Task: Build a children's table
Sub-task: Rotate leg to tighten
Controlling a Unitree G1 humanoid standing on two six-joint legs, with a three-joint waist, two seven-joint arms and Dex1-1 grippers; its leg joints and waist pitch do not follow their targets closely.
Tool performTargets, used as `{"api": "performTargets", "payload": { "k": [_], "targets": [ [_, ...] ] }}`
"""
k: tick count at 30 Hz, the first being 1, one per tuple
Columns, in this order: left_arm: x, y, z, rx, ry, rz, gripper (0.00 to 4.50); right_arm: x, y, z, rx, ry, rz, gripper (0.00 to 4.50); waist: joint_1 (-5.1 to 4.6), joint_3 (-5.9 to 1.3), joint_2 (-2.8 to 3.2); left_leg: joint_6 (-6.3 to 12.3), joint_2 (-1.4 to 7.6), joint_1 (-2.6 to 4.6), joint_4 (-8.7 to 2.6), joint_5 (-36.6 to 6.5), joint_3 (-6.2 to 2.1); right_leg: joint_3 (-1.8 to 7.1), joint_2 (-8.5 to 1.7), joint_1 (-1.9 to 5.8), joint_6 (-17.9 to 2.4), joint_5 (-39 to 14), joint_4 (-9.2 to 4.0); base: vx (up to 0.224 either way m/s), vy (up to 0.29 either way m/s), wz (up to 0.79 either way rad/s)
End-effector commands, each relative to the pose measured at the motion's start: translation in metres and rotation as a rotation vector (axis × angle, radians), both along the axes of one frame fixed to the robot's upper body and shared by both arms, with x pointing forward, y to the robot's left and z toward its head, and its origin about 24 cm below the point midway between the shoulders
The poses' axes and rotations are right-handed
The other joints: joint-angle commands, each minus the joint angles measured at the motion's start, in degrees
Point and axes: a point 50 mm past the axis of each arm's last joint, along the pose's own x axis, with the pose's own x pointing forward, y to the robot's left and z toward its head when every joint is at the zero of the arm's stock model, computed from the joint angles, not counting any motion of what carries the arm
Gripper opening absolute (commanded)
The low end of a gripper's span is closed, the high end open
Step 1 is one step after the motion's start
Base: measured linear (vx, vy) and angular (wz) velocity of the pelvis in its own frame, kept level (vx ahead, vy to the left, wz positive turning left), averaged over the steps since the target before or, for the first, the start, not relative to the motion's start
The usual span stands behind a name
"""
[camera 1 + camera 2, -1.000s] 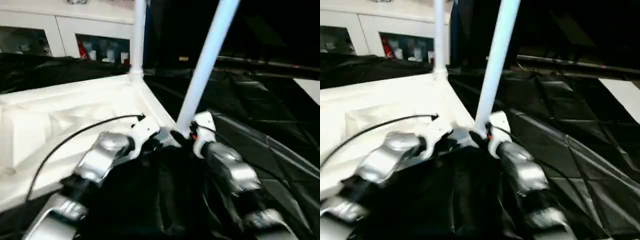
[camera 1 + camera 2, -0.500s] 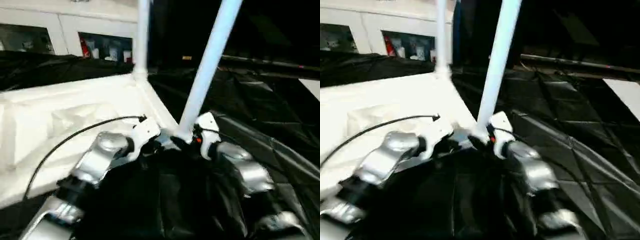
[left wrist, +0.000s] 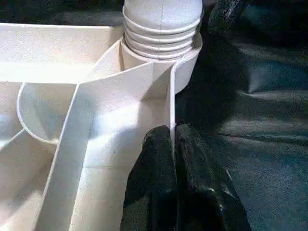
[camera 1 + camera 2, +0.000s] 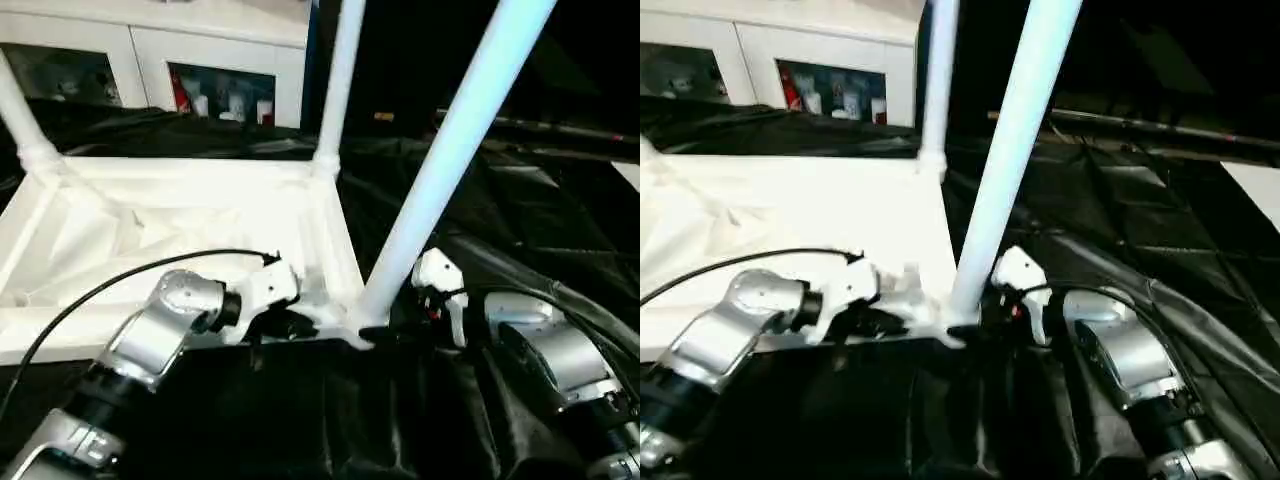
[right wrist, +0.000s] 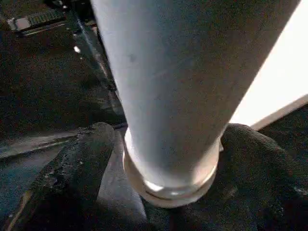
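The white tabletop [image 4: 180, 215] lies underside up on the black-draped work table, its ribs showing. Two white legs stand in the far corners, one at the left [image 4: 22, 125] and one at the right [image 4: 338, 85]. A third leg [image 4: 455, 165] rises from the near right corner socket [image 3: 185, 62], leaning to the right. My left gripper [image 3: 172, 132] is shut on the tabletop's thin rim wall just beside that socket. At the foot of the leaning leg [image 5: 163, 91], my right gripper [image 4: 385, 328] has a black finger [image 5: 82, 159] pressed to each side.
White cabinets with glass doors [image 4: 215, 85] line the back wall. The black drape [image 4: 540, 210] spreads in folds to the right and front. A black cable [image 4: 120, 285] arcs over my left forearm. A pale floor patch [image 4: 1255, 185] shows at the far right.
The whole view has swung, bringing more of the tabletop and the far left leg into sight. Both grippers keep their holds at the near right corner.
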Motion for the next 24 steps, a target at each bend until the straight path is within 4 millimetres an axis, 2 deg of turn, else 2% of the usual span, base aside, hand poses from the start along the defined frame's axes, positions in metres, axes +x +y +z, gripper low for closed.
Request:
{"api": "performTargets", "payload": {
  "k": [1,3,4,5,8,9,10,14,16,21,24],
  "targets": [
    [-0.006,-0.010,0.001,-0.061,0.018,-0.075,0.00,0.003,0.006,0.006,0.002,-0.019,0.023,3.94,-0.12,-2.77,0.27,-0.60,5.82,1.42,-4.55,-13.17,-2.80,3.71,-5.99,1.04,-12.54,-9.63,-4.77,0.000,0.000,0.00],
    [-0.006,-0.009,0.001,-0.060,0.019,-0.073,0.00,0.003,0.009,0.006,0.014,-0.010,0.026,3.94,-0.19,-2.77,0.22,-0.85,5.78,1.38,-4.59,-13.57,-2.81,3.71,-6.00,1.06,-12.54,-9.76,-4.77,0.000,0.000,0.00],
    [-0.006,-0.009,0.001,-0.059,0.021,-0.073,0.00,0.002,0.010,0.005,0.011,0.000,0.039,3.66,-0.25,-2.75,0.20,-0.94,5.78,1.39,-4.60,-13.77,-2.83,3.73,-6.01,1.08,-12.48,-10.14,-4.80,0.000,0.000,0.00],
    [-0.006,-0.009,0.001,-0.059,0.022,-0.074,0.00,0.001,0.010,0.003,-0.003,0.001,0.050,3.59,-0.19,-2.75,0.41,-1.05,5.81,1.44,-4.63,-13.90,-2.88,3.72,-6.06,1.07,-12.49,-10.31,-4.81,0.000,0.000,0.00],
    [-0.007,-0.009,0.001,-0.058,0.026,-0.077,0.00,0.000,0.011,0.000,-0.022,-0.003,0.061,3.54,-0.24,-2.72,0.49,-1.61,5.83,1.49,-4.68,-14.41,-2.85,3.76,-6.04,1.02,-12.36,-10.40,-4.88,0.000,0.000,0.00],
    [-0.008,-0.009,0.000,-0.056,0.028,-0.078,0.00,0.000,0.012,-0.001,-0.021,-0.005,0.058,3.25,-0.24,-2.78,0.61,-1.72,5.83,1.54,-4.67,-14.58,-2.87,3.77,-6.04,1.05,-12.46,-10.02,-4.84,0.000,0.000,0.00],
    [-0.008,-0.008,0.000,-0.053,0.028,-0.080,0.00,0.000,0.013,-0.001,-0.017,-0.007,0.053,3.17,-0.26,-2.78,0.57,-1.69,5.81,1.50,-4.68,-14.55,-2.88,3.77,-6.02,1.06,-12.57,-9.79,-4.80,0.000,0.000,0.00],
    [-0.008,-0.004,0.001,-0.049,0.027,-0.077,0.00,0.001,0.014,0.000,-0.005,-0.009,0.046,3.11,-0.34,-2.81,0.54,-1.65,5.81,1.54,-4.65,-14.38,-2.85,3.74,-5.97,1.07,-12.83,-9.18,-4.72,0.000,0.000,0.00],
    [-0.006,-0.002,0.002,-0.043,0.023,-0.071,0.00,0.001,0.015,0.000,-0.005,-0.007,0.048,2.84,-0.37,-2.79,0.56,-1.63,5.83,1.54,-4.67,-14.47,-2.88,3.74,-6.00,1.10,-12.87,-9.33,-4.69,0.000,0.000,0.00],
    [-0.004,-0.002,0.001,-0.049,0.020,-0.053,0.00,0.002,0.015,-0.003,-0.006,-0.009,0.035,2.67,-0.47,-2.78,0.76,-1.96,5.78,1.57,-4.67,-15.05,-2.87,3.77,-5.98,1.09,-12.96,-9.41,-4.77,0.000,0.000,0.00],
    [0.004,-0.005,-0.002,-0.040,-0.002,0.033,0.00,0.009,0.015,-0.010,0.018,-0.013,-0.092,2.65,-0.47,-2.65,0.65,-2.39,5.75,1.59,-4.76,-16.27,-2.96,3.78,-6.10,0.97,-12.72,-11.60,-4.99,0.000,0.000,0.00]
  ]
}}
